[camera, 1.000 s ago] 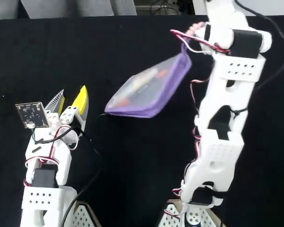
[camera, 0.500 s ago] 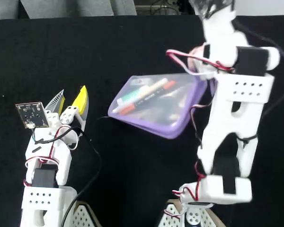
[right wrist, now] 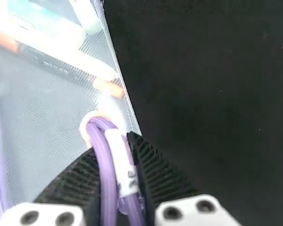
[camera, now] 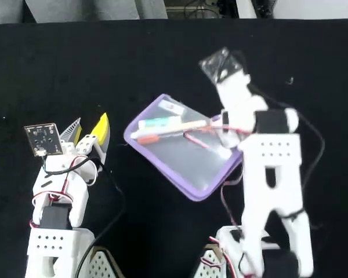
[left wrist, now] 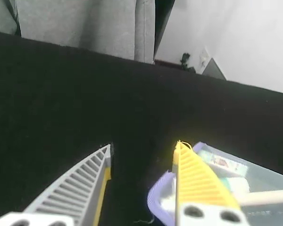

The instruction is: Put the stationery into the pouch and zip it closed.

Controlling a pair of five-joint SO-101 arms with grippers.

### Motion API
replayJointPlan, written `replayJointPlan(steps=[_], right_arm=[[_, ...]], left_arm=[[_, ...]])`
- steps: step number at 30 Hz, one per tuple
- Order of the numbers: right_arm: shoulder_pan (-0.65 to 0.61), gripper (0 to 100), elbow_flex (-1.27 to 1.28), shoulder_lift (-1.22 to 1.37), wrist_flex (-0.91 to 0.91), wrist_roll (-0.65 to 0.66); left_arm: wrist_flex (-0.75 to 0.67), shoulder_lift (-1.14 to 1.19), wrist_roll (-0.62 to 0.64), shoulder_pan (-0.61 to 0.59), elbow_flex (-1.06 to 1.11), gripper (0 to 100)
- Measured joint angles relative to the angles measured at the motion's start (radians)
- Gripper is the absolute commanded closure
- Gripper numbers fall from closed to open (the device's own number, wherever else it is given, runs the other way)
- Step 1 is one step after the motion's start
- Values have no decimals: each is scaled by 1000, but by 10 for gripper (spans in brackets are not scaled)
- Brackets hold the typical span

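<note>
The right tool (right wrist: 112,145) is clamping the purple loop (right wrist: 108,165) of the clear pouch (camera: 185,159), which is sitting between the arms over the black worktop (camera: 75,69) with pens (camera: 162,124) inside. The left tool (left wrist: 142,147) is half open just beside the pouch's corner. Zipping well likely means pinning that corner while drawing the loop steadily along the edge.

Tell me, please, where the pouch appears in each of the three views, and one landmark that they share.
High view: the pouch is at the centre of the picture, between the two arms.
Left wrist view: it is in the lower right corner, partly behind the left gripper.
Right wrist view: it takes the left half; the right gripper is shut on its purple loop.
Shared landmark: the white pen inside the pouch.
</note>
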Motion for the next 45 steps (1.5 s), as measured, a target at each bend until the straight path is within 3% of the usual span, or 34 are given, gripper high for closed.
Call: replayJointPlan(steps=[5, 10, 22, 31, 39, 43, 45], right_arm=[[-8, 829, 259, -132, -181, -89], [-9, 738, 437, -227, -315, -114], [-20, 665, 839, -437, -629, -94], [64, 666, 875, -758, -499, 164], [121, 666, 918, -1293, -269, 176], [126, 678, 925, -1315, -210, 144], [126, 735, 933, -1316, -199, 86]], left_arm=[[18, 0, 0, 0, 0, 926], [18, 0, 0, -3, 0, 961], [189, 0, 0, -3, 0, 958], [305, 0, 0, -3, 0, 960], [428, -141, 0, -3, 0, 961], [559, -311, 0, -3, -2, 966], [592, -288, 0, -3, -2, 971]])
